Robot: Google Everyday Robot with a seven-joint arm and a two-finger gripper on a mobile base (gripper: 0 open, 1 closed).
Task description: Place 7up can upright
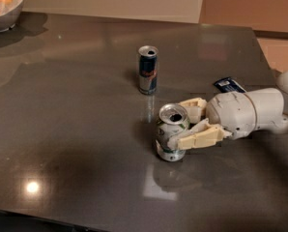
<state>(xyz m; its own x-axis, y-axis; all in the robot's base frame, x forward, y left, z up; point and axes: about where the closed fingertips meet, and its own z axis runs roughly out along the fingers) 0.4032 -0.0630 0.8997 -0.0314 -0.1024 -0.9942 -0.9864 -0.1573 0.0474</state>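
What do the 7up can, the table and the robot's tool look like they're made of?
The 7up can looks like thin metal, likely aluminium: shiny silver top and base rim. The table is dark and polished, perhaps stone or laminate: it mirrors lights. The tool, opening around the can right of centre, seems matte cream plastic.

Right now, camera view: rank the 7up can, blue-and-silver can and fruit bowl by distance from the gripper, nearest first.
1. 7up can: upright, between the opening fingers of the gripper, which reaches in from the picture's right.
2. Blue-and-silver can: upright, farther back, slightly toward the picture's left.
3. Fruit bowl: far top-left corner.
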